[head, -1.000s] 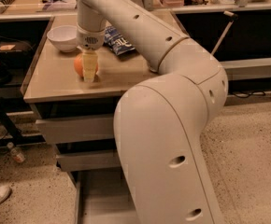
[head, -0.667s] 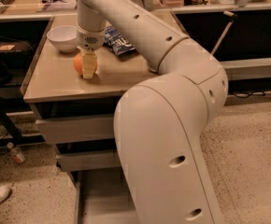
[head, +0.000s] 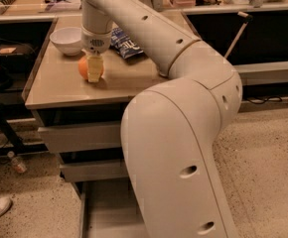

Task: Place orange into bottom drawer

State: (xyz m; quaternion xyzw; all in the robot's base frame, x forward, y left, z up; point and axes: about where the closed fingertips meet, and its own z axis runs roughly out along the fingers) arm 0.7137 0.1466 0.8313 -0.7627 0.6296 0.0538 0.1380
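The small, round, bright orange (head: pixel 83 67) sits on the tan wooden bench (head: pixel 59 89) under the claw (head: pixel 92 76), grip impossible to tell, so carrying it into the open grey metal bottom drawer (head: pixel 102 208) remains.

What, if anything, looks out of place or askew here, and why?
Nothing looks spilled or damaged. The one thing standing out is the bottom drawer, pulled open at floor level. The gripper is at the orange on the cabinet top.

The arm (head: pixel 183 68) stretches far forward, jaws hanging straight down from the vertical wrist (head: pixel 96 33).
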